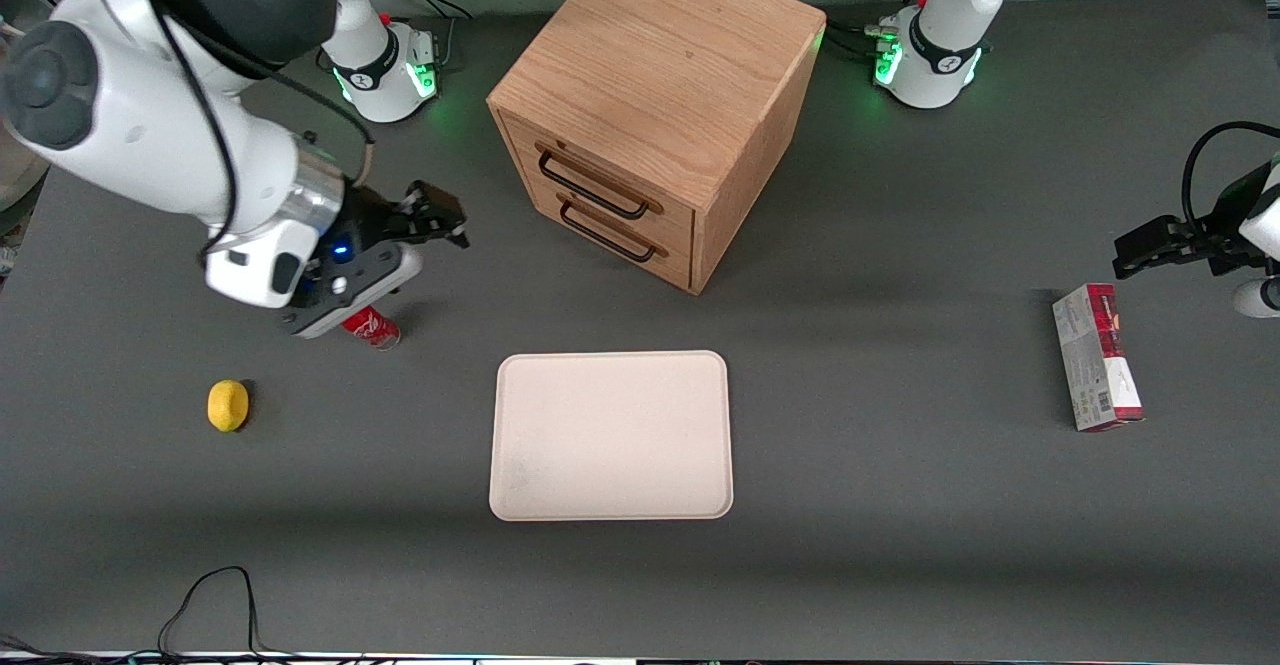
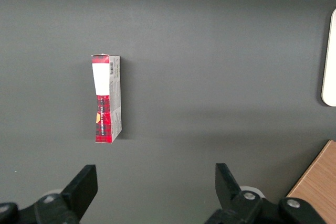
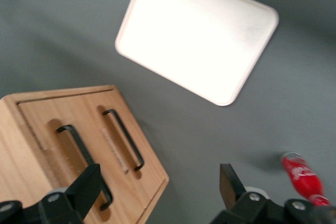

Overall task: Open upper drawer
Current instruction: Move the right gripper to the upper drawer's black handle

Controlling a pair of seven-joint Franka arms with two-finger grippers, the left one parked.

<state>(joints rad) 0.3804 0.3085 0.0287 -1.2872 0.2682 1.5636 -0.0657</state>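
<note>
The boxy oak cabinet [image 1: 660, 55] stands at the middle of the table, farther from the front camera than the tray. The upper drawer [image 1: 598, 177] is shut, with its dark bar handle [image 1: 592, 185] above the lower drawer's handle [image 1: 608, 235]. My right gripper [image 1: 455, 225] is open and empty. It hangs above the table in front of the drawers, a short way off, pointing down. In the right wrist view the upper drawer [image 3: 92, 148] and its handle [image 3: 84, 163] show partly behind the left finger, with the gripper [image 3: 157, 190] apart from them.
A beige tray [image 1: 610, 435] lies nearer the front camera than the cabinet and also shows in the right wrist view [image 3: 199, 40]. A red bottle [image 1: 372, 327] lies under my wrist. A lemon [image 1: 228, 405] lies nearer the camera. A red-and-white box [image 1: 1097, 355] lies toward the parked arm's end.
</note>
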